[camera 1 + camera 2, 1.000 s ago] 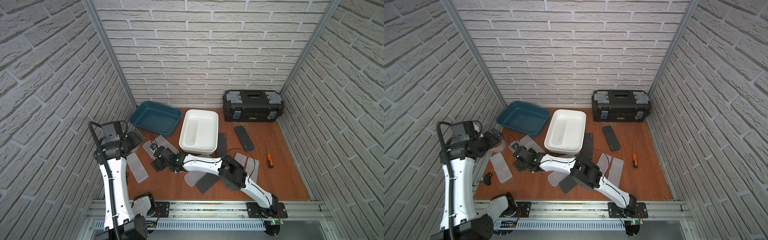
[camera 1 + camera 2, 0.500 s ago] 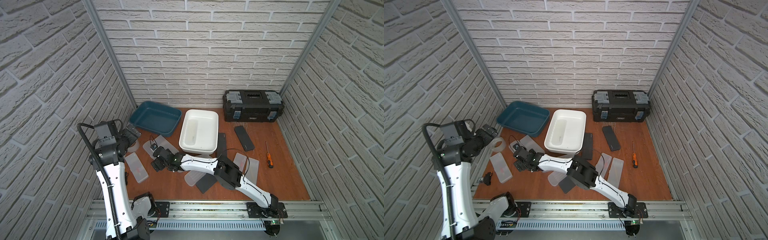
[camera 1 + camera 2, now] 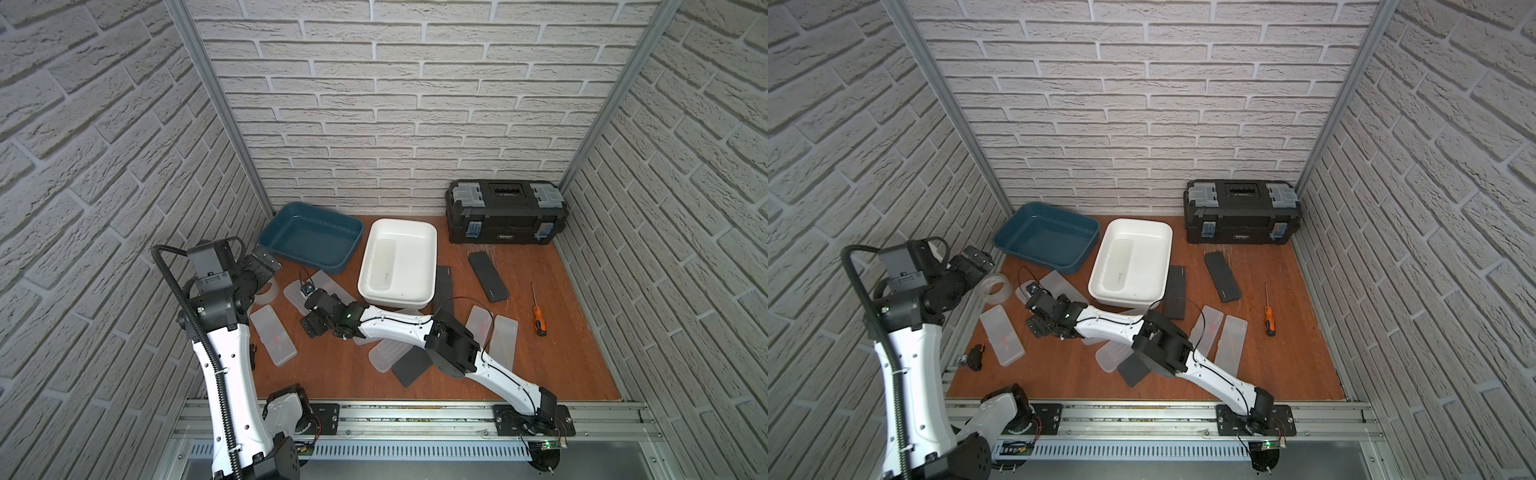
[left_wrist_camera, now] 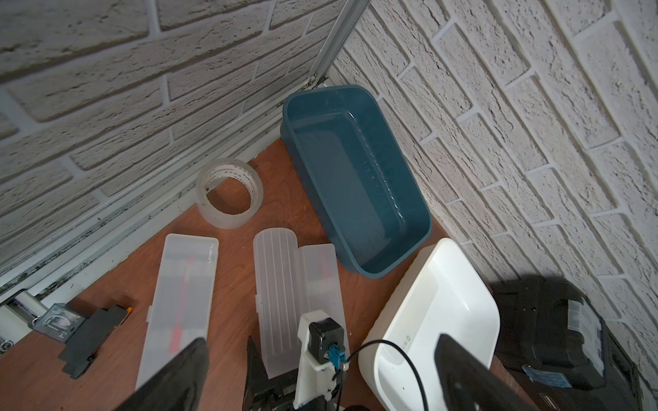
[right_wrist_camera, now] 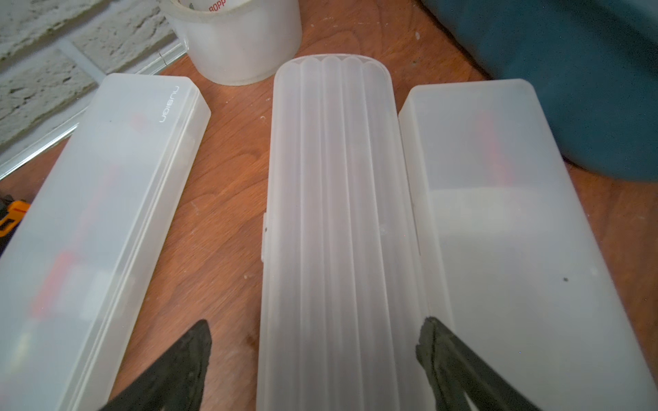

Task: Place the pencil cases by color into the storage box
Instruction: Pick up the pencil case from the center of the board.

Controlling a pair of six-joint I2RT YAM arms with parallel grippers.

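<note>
Only your right wrist view shows right hand (image 5: 315,322) wide astride ribbed case (image 5: 331,178), bench (image 5: 220,178) bare one side. Left hand (image 4: 320,340) wide, empty.

I read "nusign" in white letters on one end of the frosted pencil case (image 5: 106,199) lying at the left, by the wall. Red "BOPP" shows inside the tape roll (image 5: 235,39). The toolbox (image 3: 505,216) label is too small to read.
</note>
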